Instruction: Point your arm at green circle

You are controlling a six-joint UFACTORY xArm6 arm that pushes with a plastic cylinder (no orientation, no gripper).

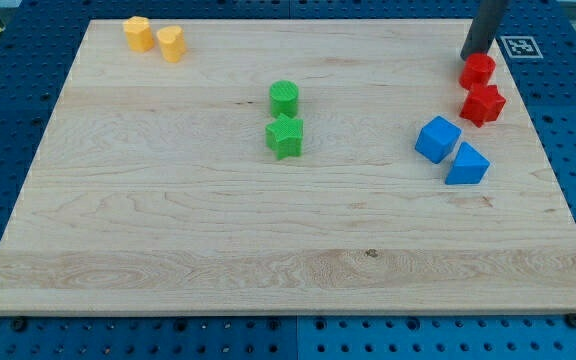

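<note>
The green circle (284, 97) stands on the wooden board a little left of the middle, toward the view's top. A green star (285, 136) sits just below it, nearly touching. My tip (471, 55) is at the view's top right, right above a red round block (477, 70). It is far to the right of the green circle.
A red star block (483, 103) lies just below the red round one. A blue cube (437, 138) and a blue triangle (467, 164) sit at right. Two yellow blocks (138, 33) (171, 43) stand at the top left. The board's edge (288, 312) runs along the bottom.
</note>
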